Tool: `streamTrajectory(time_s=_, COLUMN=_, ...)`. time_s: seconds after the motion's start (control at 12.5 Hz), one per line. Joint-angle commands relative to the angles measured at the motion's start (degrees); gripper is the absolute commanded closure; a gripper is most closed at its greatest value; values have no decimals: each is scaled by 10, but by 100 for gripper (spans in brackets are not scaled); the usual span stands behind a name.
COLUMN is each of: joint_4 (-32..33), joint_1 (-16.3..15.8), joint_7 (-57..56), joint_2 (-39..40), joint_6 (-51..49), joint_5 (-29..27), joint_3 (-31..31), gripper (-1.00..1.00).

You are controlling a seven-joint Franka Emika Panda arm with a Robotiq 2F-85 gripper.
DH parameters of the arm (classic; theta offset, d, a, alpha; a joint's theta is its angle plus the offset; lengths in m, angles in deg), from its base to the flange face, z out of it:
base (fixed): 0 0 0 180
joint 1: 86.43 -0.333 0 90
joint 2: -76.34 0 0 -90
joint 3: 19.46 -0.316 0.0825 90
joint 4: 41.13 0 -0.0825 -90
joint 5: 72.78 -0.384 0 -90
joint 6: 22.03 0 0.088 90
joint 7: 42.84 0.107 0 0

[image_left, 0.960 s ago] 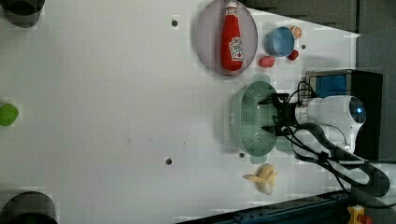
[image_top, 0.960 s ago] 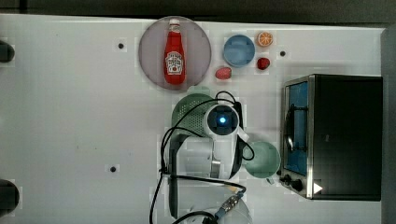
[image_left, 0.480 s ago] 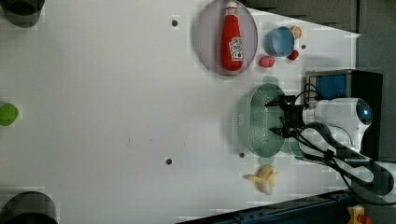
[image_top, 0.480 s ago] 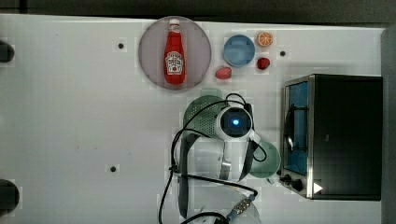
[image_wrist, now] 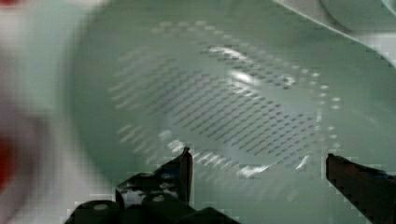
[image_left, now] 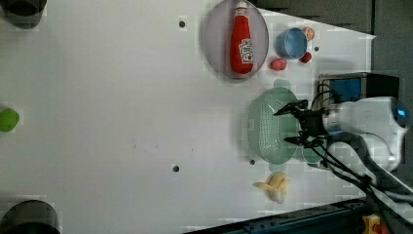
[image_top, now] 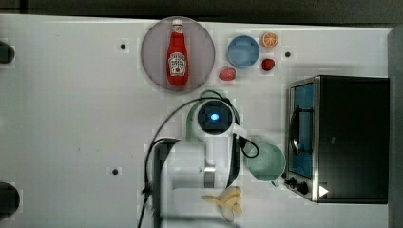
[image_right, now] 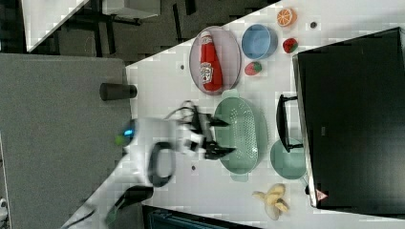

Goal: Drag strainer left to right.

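Note:
The strainer is a pale mint-green oval colander with many small holes, lying on the white table beside the toaster oven. In the right view the strainer lies between the arm and the oven. My gripper hovers just above its bowl, open, with nothing between the fingers. The right view shows the gripper over the strainer's near rim. In the wrist view the two black fingertips frame the gripper over the perforated base of the strainer. In the top view my wrist covers most of the strainer.
A ketchup bottle lies on a grey plate. A blue bowl, an orange slice and two red fruits sit behind. A round mint cup, a toaster oven and a banana crowd the top view's right.
My wrist swung toward the top view's right and then back left. The gripper now sits higher over the strainer. The jaws stayed open.

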State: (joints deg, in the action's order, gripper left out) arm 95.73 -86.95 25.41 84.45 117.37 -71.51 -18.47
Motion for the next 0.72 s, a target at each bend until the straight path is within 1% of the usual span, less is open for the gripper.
streamTrajectory(time_s=0.08, joint_4=-15, joint_1=-7, joint_7=-146, joint_2=-131, joint_6=-31, joint_5=-6, joint_3=-28, gripper=-100)
streamTrajectory(time_s=0.32, joint_4=-17, joint_1=-6, joint_7=-216, joint_2=-231, joint_6=-113, joint_5=-6, joint_3=-26, gripper=-100)
streamTrajectory(time_s=0.56, joint_4=-42, joint_1=-6, joint_7=-220, joint_2=-328, joint_6=-253, joint_5=-6, joint_3=-27, gripper=-100)
streamTrajectory(time_s=0.72, joint_4=-74, joint_1=-3, joint_7=-221, joint_2=-368, joint_6=-349, joint_5=-6, joint_3=-22, gripper=-100)
